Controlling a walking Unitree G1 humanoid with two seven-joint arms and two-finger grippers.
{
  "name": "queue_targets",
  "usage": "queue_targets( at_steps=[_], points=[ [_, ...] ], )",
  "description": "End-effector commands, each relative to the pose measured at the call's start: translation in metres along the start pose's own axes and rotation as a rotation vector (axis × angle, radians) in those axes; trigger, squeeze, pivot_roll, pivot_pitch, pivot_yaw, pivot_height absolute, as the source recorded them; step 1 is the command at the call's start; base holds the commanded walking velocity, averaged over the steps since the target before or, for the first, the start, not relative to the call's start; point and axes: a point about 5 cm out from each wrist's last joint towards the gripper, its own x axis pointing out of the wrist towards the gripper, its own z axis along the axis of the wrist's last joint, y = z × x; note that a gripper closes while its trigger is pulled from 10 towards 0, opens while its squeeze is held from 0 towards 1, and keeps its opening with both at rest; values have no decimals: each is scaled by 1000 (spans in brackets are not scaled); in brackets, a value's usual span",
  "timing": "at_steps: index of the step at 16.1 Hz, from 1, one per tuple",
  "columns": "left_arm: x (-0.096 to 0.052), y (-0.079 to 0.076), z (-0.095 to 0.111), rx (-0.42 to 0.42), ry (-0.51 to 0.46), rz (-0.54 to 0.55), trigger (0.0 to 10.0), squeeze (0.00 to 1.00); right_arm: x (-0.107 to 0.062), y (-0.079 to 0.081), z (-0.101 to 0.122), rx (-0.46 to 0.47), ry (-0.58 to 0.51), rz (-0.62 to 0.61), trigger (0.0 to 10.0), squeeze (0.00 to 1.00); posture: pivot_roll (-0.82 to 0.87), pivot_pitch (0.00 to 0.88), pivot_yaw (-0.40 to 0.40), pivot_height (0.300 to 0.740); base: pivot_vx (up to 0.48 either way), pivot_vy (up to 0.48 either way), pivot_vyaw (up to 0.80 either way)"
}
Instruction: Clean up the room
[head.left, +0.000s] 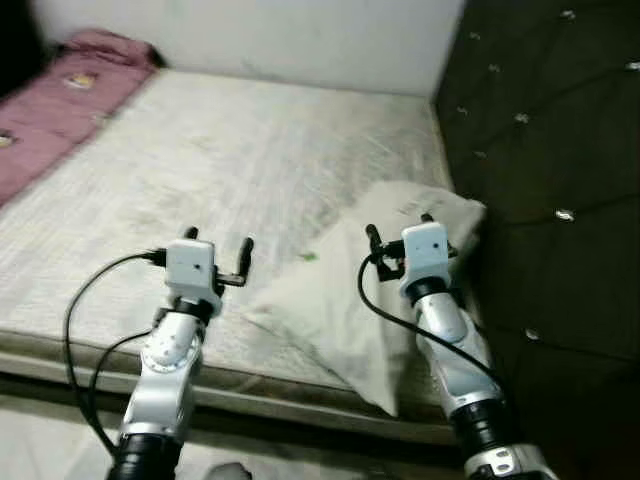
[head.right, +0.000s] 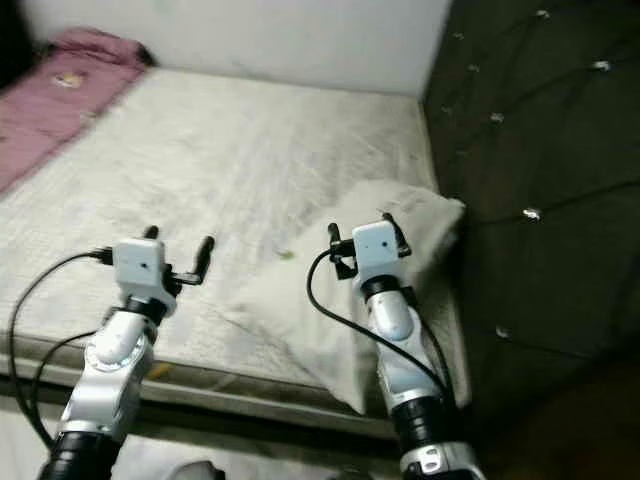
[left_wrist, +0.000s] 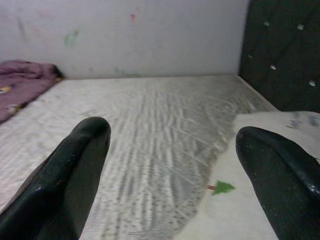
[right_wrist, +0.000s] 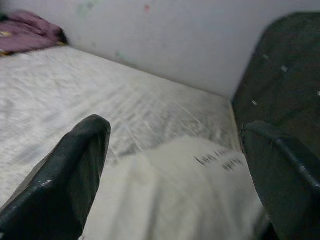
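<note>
A white pillow (head.left: 350, 300) lies rumpled on the bare mattress (head.left: 220, 150), at its right side by the headboard, one corner hanging over the near edge. It carries a small green mark (left_wrist: 221, 188). My right gripper (head.left: 400, 228) hovers open well above the pillow's middle, nothing between its fingers (right_wrist: 75, 170). My left gripper (head.left: 218, 243) is open too, above the mattress just left of the pillow, holding nothing. A pink blanket (head.left: 50, 100) lies bunched along the far left side of the bed.
A dark tufted headboard (head.left: 550, 150) rises along the right side of the bed. A white wall (head.left: 300, 40) closes the far end. The mattress's near edge (head.left: 280, 385) runs below both arms, with pale floor (head.left: 40, 430) in front.
</note>
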Motion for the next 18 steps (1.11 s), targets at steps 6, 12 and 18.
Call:
queue_targets(
  at_steps=[6, 12, 18],
  points=[
    [-5, 4, 4, 152, -10, 8, 10000, 0, -4, -1, 2, 12, -4, -8, 10000, 0, 93, 0, -28, 740, 0, 0, -267],
    [-12, 4, 3, 107, 8, 45, 10000, 0, -5, 5, 4, 17, -9, -7, 10000, 0, 112, 0, -5, 740, 0, 0, -577],
    [-18, 6, -3, 46, 46, 65, 10000, 0, -7, 6, 5, 51, -20, 1, 10000, 0, 109, 0, -14, 740, 0, 0, 0]
  ],
)
